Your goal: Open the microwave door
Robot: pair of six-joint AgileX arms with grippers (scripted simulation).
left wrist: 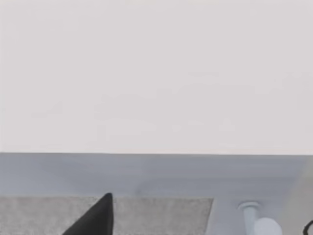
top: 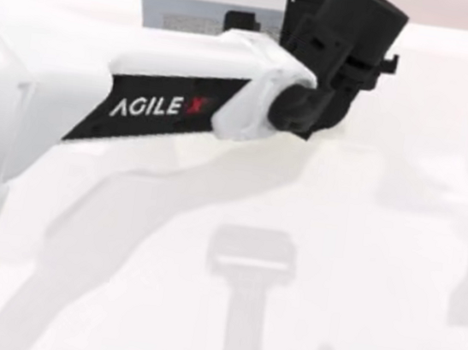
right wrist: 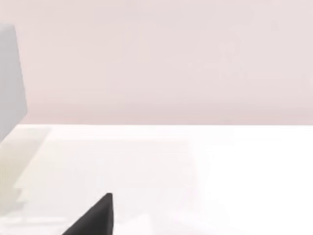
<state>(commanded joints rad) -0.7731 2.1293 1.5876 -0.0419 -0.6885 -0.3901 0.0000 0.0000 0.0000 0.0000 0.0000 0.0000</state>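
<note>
The big white table (top: 360,269) fills most of the top view, with soft grey shadows on it. At about 12 o'clock, at the far edge of the table, sits the small light grey box-shaped microwave (top: 188,1), and only a bit of its top and front shows, because my left arm covers the rest. That long white left arm (top: 168,89) with a black stripe comes in from 9 o'clock and reaches up toward 12 o'clock, right in front of the microwave. At its end is the black left gripper (top: 350,44), which sits at about 1 o'clock, close against the microwave front. I cannot tell how far open its fingers are or if they touch anything. In the left wrist view, the flat light grey microwave door (left wrist: 146,176) is very close, with its speckled darker grey window (left wrist: 161,215) and a slim pale handle (left wrist: 250,215) beside it. One dark fingertip (left wrist: 98,218) pokes in front of the window. The right gripper (right wrist: 95,218) shows only one dark fingertip over the bare table, with the microwave far off to one side.
</note>
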